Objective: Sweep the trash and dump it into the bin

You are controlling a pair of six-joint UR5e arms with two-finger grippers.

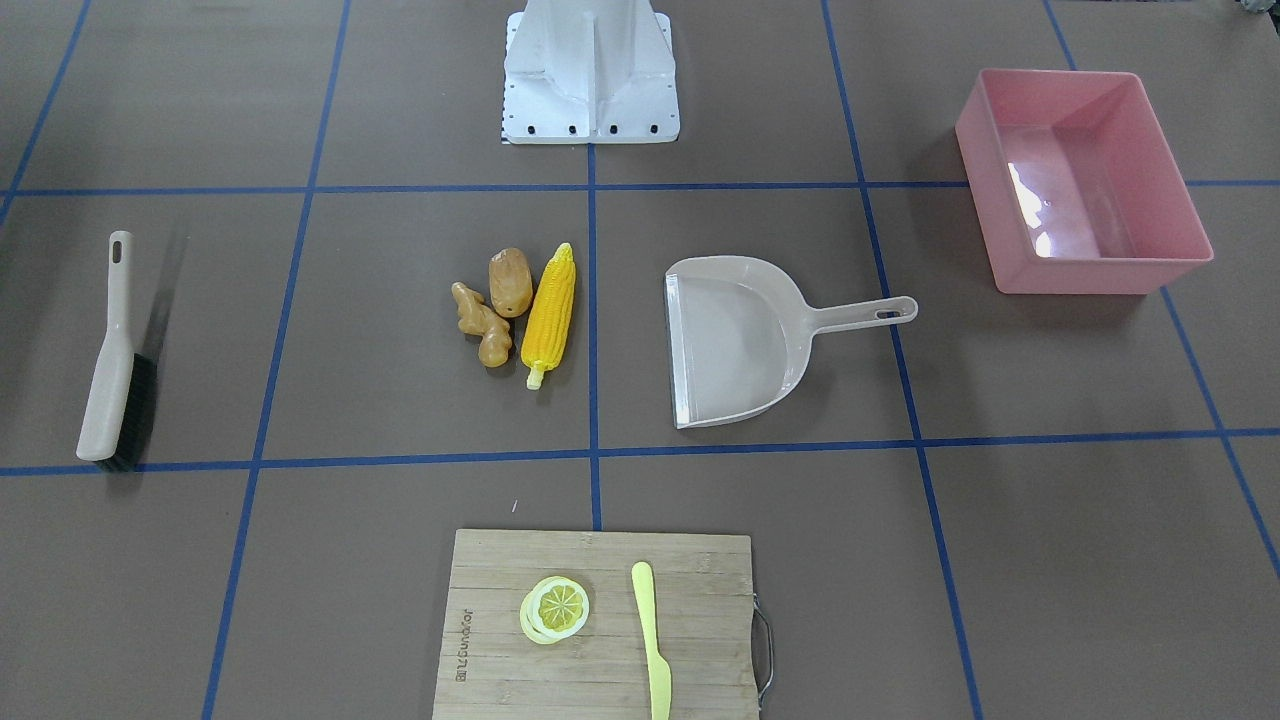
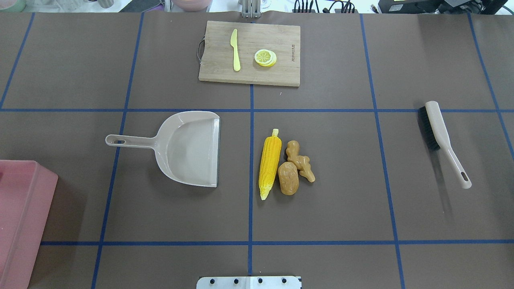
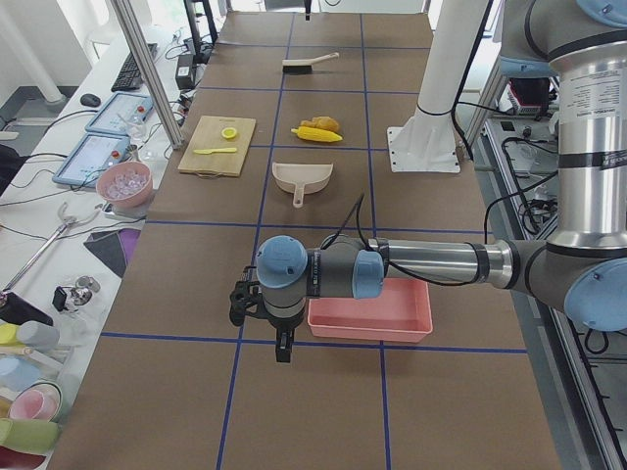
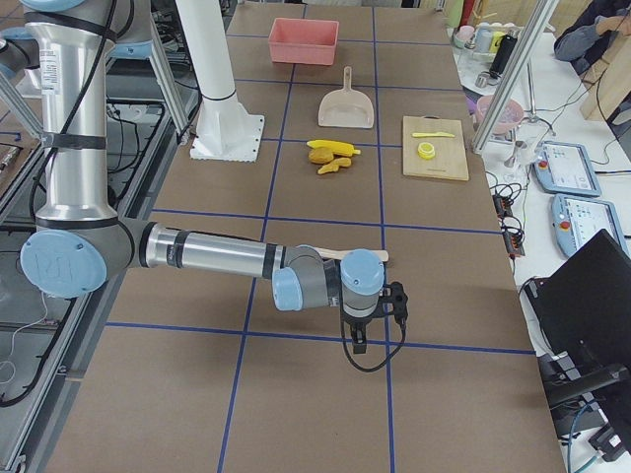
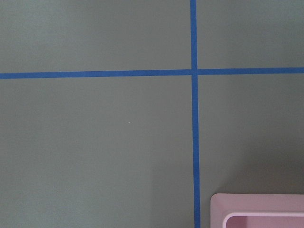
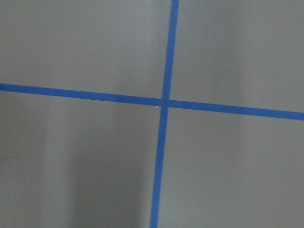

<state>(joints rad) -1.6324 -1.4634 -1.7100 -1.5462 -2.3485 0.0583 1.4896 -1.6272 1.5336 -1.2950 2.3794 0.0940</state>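
The trash lies together mid-table: a yellow corn cob [image 2: 270, 162], a brown potato [image 2: 288, 178] and a tan ginger root [image 2: 301, 160]. The pink bin [image 1: 1080, 185] stands empty at the table's end on my left side. Its corner shows in the left wrist view [image 5: 256, 211]. My left gripper [image 3: 238, 302] hangs beside the bin [image 3: 370, 311], far from the trash. My right gripper [image 4: 354, 327] hangs over bare table at the other end. Both show only in the side views, so I cannot tell whether they are open or shut.
A beige dustpan [image 2: 188, 148] lies left of the trash, its mouth facing it. A hand brush [image 2: 437, 136] lies to the right. A wooden cutting board [image 2: 281, 76] at the far edge holds a lemon slice [image 2: 265, 57] and a plastic knife [image 2: 235, 50].
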